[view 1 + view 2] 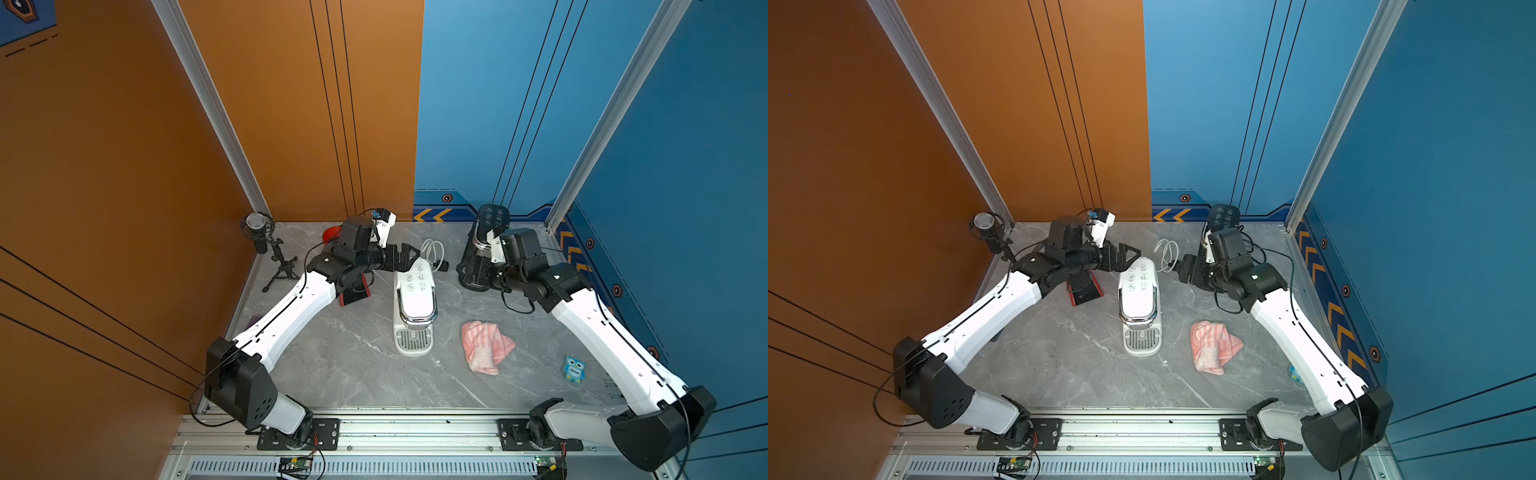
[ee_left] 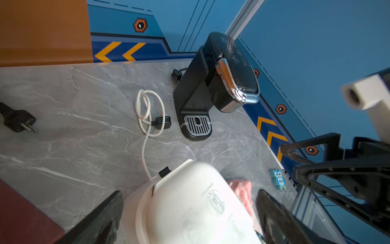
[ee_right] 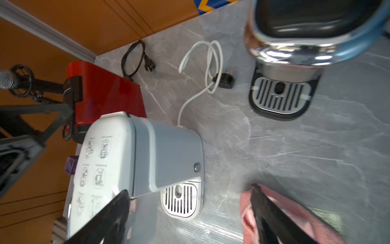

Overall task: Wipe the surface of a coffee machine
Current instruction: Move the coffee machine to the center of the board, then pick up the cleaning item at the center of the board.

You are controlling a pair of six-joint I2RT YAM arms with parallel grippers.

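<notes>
Cloth (image 1: 486, 347) first, most likely: pink, bunched up, flat on the bench (image 1: 332, 365), not picked up yet. Lies lower than the right hand (image 1: 1178, 268) and back toward that arm's own base, quite near. Sits much farther from the left hand (image 1: 410, 254), with the white coffee machine (image 1: 413, 307) standing in between. Wide spread for both hands, nothing held. Left hand up by the back of the machine's top, right hand just off its other side. Looks like a job for the right hand: dip down, pull back, pinch the cloth.
</notes>
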